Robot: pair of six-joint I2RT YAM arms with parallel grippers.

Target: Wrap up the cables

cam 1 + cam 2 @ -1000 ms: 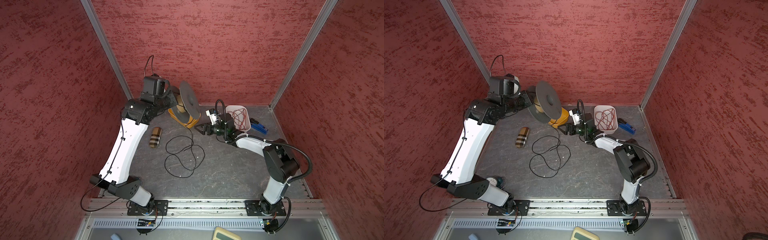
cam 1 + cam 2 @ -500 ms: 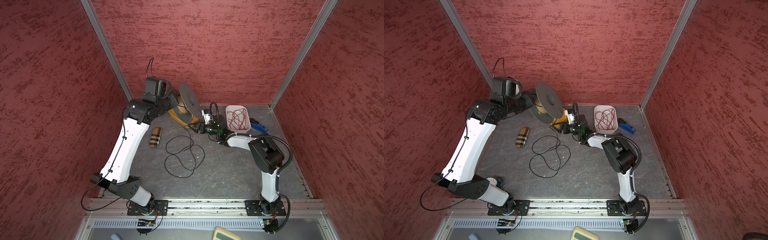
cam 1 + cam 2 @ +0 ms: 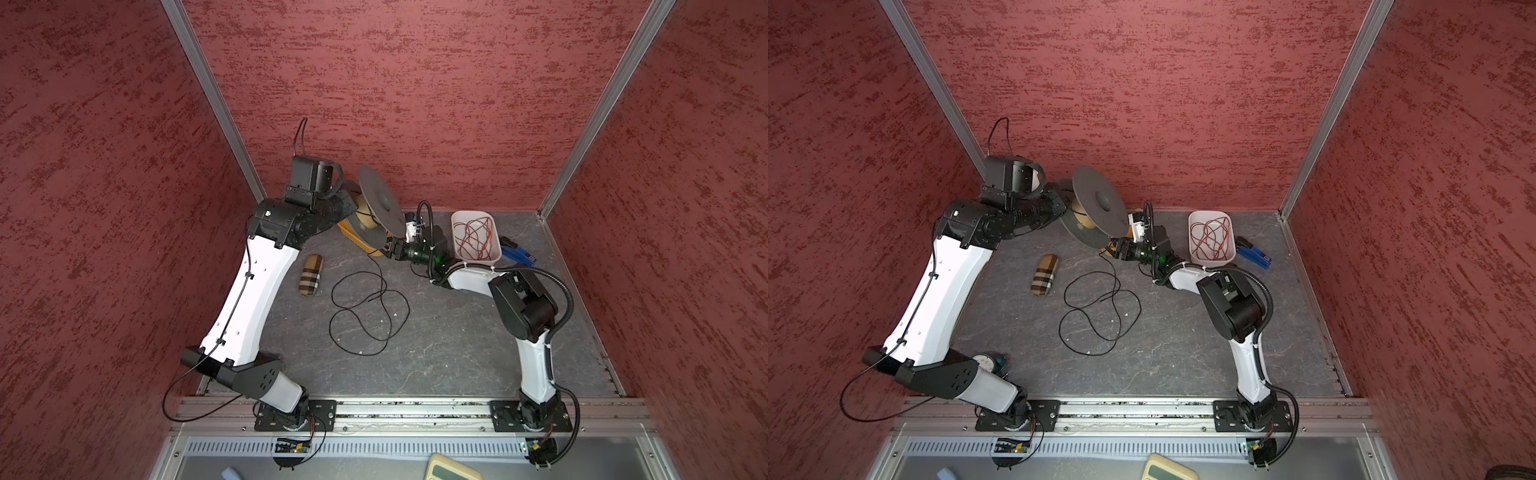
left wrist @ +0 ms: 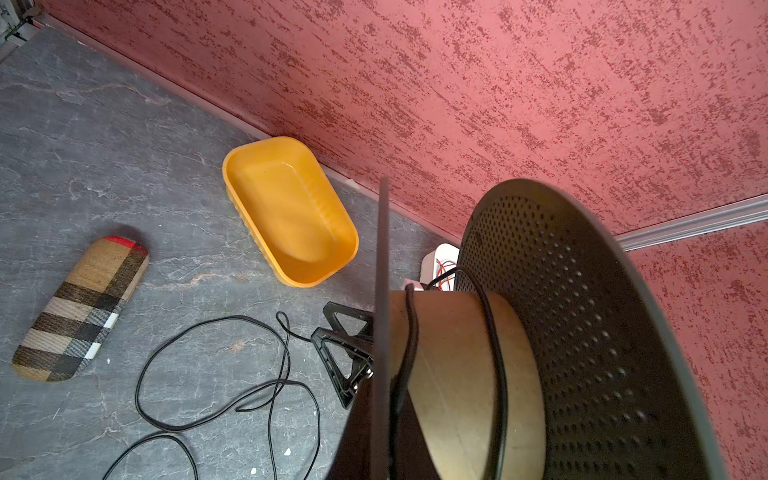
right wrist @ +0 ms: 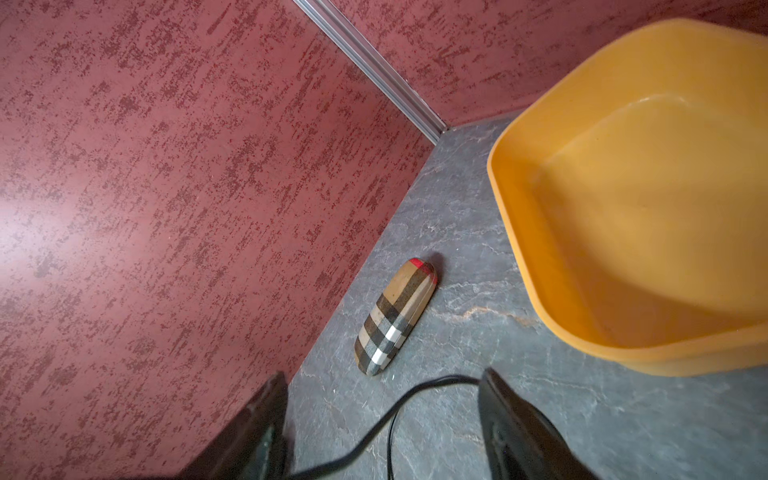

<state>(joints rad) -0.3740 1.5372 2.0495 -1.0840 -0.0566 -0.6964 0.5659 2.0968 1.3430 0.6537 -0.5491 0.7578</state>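
Straddling thin black cable (image 5: 419,387), right hand (image 5: 382,372) spread; left hand (image 3: 1059,201) pressed together on perforated spool (image 4: 582,332).

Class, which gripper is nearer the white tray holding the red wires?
Right. The right gripper is just beside the white tray, toward the middle; the left gripper grips the grey spool, farther off.

**Left arm** (image 3: 253,299): mounted at the near rail, extended upward toward the back-left corner, wrist turned inward.
**Left gripper** (image 3: 351,206): largely hidden in both top views. It was found closed on the grey spool (image 3: 380,208), which was held clear of the floor.
**Right arm** (image 3: 521,303): elbow folded, forearm laid low and directed toward the centre.
**Right gripper** (image 5: 382,432): fingers (image 5: 519,428) were seen parted in the right wrist view.
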